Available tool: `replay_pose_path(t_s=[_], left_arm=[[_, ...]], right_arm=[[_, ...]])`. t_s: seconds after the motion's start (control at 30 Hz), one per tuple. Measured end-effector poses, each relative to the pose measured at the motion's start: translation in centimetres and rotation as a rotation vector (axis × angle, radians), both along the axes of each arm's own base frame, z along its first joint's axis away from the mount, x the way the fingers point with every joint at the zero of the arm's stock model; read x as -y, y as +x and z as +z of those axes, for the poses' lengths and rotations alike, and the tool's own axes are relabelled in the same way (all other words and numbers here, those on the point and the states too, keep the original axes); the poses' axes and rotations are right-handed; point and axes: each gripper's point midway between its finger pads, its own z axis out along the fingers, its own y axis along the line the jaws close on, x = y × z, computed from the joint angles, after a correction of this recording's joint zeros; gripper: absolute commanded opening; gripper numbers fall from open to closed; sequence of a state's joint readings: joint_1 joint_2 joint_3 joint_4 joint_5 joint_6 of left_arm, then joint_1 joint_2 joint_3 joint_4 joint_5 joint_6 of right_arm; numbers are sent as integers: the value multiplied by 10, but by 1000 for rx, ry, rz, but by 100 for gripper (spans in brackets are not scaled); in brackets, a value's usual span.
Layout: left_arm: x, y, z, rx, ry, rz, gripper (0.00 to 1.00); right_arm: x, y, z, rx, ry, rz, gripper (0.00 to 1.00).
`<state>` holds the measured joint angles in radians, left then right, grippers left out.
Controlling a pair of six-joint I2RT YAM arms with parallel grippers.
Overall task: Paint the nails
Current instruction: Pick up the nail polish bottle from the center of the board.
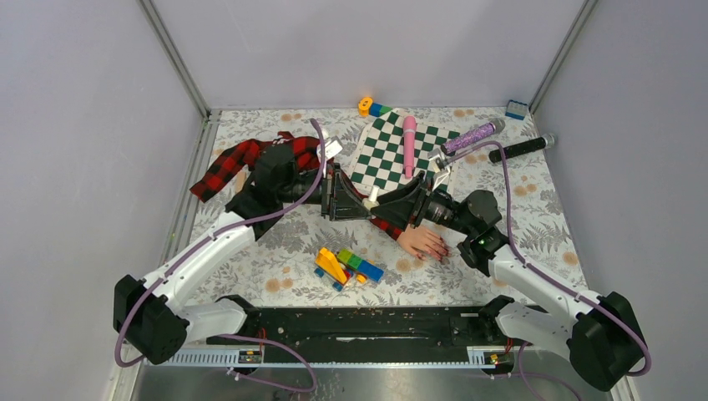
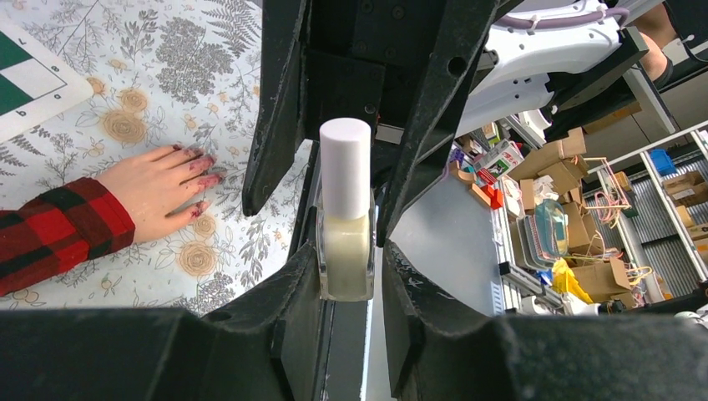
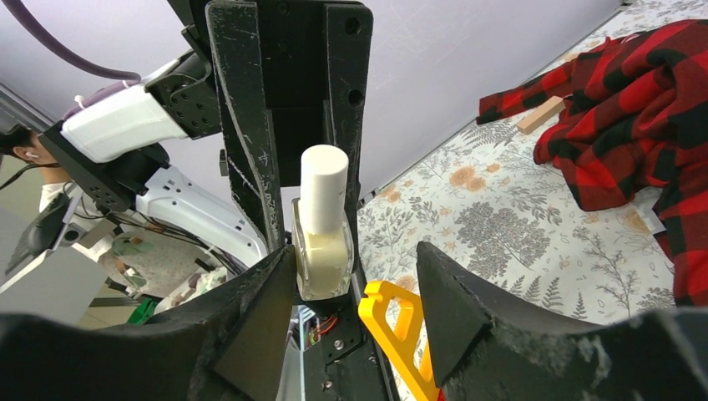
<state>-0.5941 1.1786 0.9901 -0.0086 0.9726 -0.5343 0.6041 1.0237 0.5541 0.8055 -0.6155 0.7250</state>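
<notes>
Left tool (image 2: 347, 280) gripping pale bottle (image 2: 346, 238), right tool (image 3: 355, 261) open beside it, nails (image 2: 203, 163) barely discernible.

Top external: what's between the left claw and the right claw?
A small pale polish bottle with a white cap, gripped by the left claw, with the right claw open around it. Both wrist views show it clearly.

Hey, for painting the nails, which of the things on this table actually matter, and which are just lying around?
For the job: the nails on the mannequin hand; the pale bottle, white-capped, in the left gripper.
Lying about: chessboard, pink tube, toy blocks, glittery purple stick, black stick.
</notes>
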Motion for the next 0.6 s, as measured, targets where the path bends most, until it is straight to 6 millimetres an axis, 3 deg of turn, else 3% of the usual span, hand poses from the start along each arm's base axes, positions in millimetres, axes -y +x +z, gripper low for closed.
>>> replay_pose_path(t_s=[0.6], left_arm=[[-6,-15,19,91,-71,-38,0]], right_arm=[[-9,-15,20,-74,78,134,58]])
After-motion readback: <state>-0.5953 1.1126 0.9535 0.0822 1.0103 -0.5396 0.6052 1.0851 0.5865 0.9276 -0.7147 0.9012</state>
